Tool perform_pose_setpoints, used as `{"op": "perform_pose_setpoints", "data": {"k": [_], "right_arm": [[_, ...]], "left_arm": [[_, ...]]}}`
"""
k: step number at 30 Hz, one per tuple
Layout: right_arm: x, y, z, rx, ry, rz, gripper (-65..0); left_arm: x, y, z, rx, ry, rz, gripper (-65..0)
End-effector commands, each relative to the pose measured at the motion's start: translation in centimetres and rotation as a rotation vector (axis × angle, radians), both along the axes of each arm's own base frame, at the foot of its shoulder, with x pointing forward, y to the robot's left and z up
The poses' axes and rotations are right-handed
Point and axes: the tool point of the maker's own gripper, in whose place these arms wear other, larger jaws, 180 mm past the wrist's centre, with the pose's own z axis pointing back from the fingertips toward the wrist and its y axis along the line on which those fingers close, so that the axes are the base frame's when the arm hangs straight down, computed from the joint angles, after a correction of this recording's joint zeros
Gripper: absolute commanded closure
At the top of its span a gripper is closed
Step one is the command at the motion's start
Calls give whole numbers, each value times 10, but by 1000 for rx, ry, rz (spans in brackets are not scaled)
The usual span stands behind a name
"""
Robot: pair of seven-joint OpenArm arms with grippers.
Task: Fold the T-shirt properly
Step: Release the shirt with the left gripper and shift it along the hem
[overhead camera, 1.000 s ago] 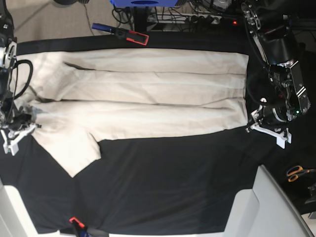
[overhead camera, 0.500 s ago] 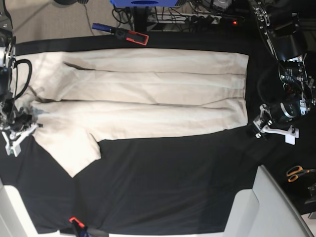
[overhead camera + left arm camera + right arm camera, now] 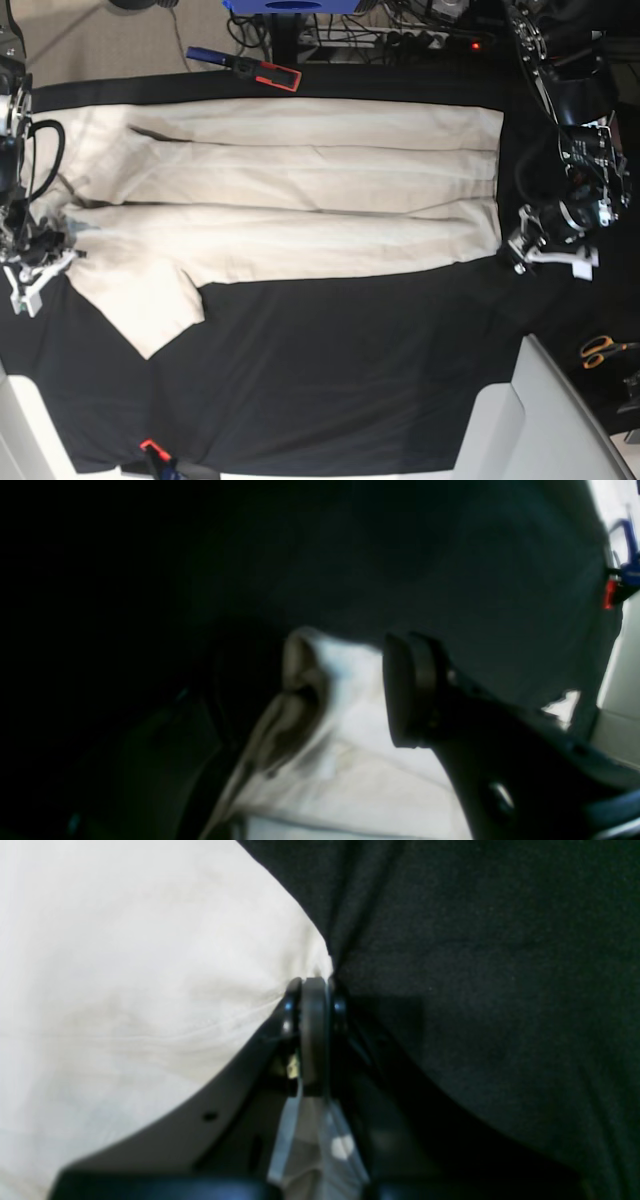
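Cloth of the T-shirt (image 3: 300, 195) lies spread across the black tabletop (image 3: 350, 370). Right claw (image 3: 314, 990) pinches its edge for lifting; left claw (image 3: 522, 248), spread apart and empty, hovers beside the hem.

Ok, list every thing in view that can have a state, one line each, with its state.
Plain cream cotton T-shirt: partly folded lengthwise, lying flat, one sleeve sticking out toward the near side.
Right gripper: shut on the T-shirt's edge.
Left gripper: open, at the shirt's hem corner, holding nothing.
Black table cloth: spread out under the shirt.
Orange-handled scissors: closed, lying beside the table.
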Motion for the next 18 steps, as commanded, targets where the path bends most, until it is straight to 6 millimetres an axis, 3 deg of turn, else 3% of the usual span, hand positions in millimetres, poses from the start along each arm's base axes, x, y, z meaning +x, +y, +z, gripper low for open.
{"op": "perform_pose_setpoints", "data": {"k": [1, 13, 18], "right_arm": [[7, -5, 8, -5, -9, 4, -3], [7, -5, 8, -6, -8, 5, -3], [7, -5, 8, -7, -8, 7, -3]], "left_arm": [[20, 10, 19, 5, -64, 13, -392], [37, 7, 27, -16, -87, 22, -392], [41, 4, 21, -37, -68, 27, -392]]}}
